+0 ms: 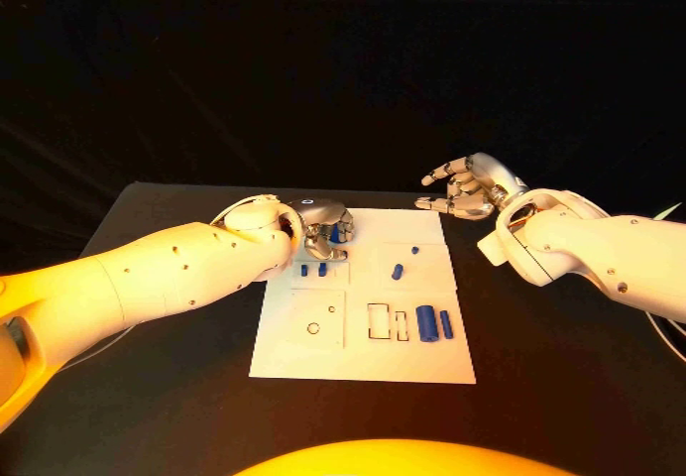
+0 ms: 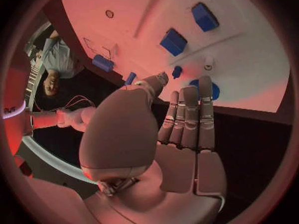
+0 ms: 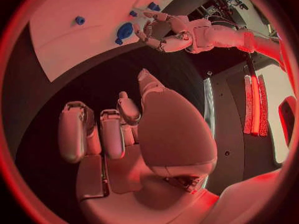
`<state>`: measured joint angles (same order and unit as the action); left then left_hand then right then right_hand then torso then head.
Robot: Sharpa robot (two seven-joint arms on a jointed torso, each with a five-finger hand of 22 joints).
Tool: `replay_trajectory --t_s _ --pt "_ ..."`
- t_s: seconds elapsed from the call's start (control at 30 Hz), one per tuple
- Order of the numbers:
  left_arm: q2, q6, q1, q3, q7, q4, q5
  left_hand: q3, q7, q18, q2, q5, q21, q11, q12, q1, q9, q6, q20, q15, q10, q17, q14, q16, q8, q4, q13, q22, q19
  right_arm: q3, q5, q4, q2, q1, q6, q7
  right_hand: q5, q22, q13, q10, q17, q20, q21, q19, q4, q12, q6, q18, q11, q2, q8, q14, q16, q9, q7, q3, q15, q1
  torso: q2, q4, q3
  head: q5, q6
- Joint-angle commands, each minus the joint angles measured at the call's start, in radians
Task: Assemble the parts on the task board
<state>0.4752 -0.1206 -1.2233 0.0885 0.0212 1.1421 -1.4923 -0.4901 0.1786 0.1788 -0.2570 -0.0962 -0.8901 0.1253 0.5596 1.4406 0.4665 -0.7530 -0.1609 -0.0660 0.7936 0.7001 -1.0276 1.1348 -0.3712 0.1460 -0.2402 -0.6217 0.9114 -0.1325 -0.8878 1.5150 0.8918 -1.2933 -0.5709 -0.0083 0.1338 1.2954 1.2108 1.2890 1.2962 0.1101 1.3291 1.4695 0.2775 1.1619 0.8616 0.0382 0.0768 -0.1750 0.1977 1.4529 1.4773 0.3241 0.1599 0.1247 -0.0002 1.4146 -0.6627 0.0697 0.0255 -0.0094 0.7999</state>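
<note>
Black table (image 1: 171, 327), white task board (image 1: 365, 357): my left hand (image 1: 317, 230) hovers unclenched over the round blue part (image 2: 207, 88) at its far-left corner; right hand (image 1: 469, 186) idles off-board, holding nothing

Board (image 1: 365, 347) lies mid-table (image 1: 171, 397). Left hand (image 1: 320, 226) over the board's far-left corner; right hand (image 1: 469, 186) off the board, beyond its far-right corner. Two parts (image 1: 312, 269) on the board just near of the left hand. Two larger parts (image 1: 434, 323) side by side at the right edge.
</note>
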Motion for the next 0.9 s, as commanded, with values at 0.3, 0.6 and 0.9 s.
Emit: replay_trajectory --t_s 0.3,0.6,0.9 --pt "-0.029 0.038 0.001 0.002 -0.008 -0.027 -0.010 -0.055 -0.013 0.005 0.002 -0.005 -0.054 0.006 -0.027 -0.001 -0.041 -0.062 0.003 0.004 0.038 0.024 -0.040 0.095 0.036 -0.024 0.039 -0.046 0.013 0.000 -0.001 0.001 -0.003 0.001 0.002 0.002 0.009 0.131 -0.006 -0.031 0.096 -0.013 -0.008 0.004 0.008 -0.007 -0.001 0.018 -0.005 0.006 0.025 0.070 -0.015 0.007 -0.002 0.030 -0.005 -0.023 0.001 0.0012 0.0006 -0.004 0.005" --pt "-0.049 0.038 0.007 0.008 -0.010 -0.048 -0.011 -0.104 -0.015 0.006 0.010 -0.003 -0.093 0.001 -0.046 0.005 -0.059 -0.098 0.007 0.008 0.074 0.050 -0.066 0.145 0.049 -0.045 0.062 -0.076 0.007 0.000 -0.001 0.004 0.000 0.001 0.002 0.001 0.009 0.130 -0.008 -0.031 0.094 -0.013 -0.010 0.003 0.008 -0.008 -0.002 0.018 -0.005 0.006 0.026 0.070 -0.017 0.007 -0.002 0.031 -0.005 -0.023 0.000 0.0018 0.0008 -0.006 0.005" --pt "-0.057 0.052 0.010 0.008 -0.007 -0.060 -0.008 -0.163 -0.015 0.006 0.039 0.003 -0.155 -0.004 -0.078 0.022 -0.076 -0.141 0.014 0.014 0.115 0.063 -0.083 0.181 0.067 -0.091 0.088 -0.124 -0.014 0.000 -0.002 0.008 0.003 0.000 0.001 0.000 0.009 0.130 -0.008 -0.029 0.094 -0.013 -0.010 0.004 0.009 -0.007 -0.001 0.018 -0.005 0.008 0.027 0.070 -0.017 0.007 -0.002 0.032 -0.005 -0.023 -0.004 0.0002 0.0006 -0.009 0.008"
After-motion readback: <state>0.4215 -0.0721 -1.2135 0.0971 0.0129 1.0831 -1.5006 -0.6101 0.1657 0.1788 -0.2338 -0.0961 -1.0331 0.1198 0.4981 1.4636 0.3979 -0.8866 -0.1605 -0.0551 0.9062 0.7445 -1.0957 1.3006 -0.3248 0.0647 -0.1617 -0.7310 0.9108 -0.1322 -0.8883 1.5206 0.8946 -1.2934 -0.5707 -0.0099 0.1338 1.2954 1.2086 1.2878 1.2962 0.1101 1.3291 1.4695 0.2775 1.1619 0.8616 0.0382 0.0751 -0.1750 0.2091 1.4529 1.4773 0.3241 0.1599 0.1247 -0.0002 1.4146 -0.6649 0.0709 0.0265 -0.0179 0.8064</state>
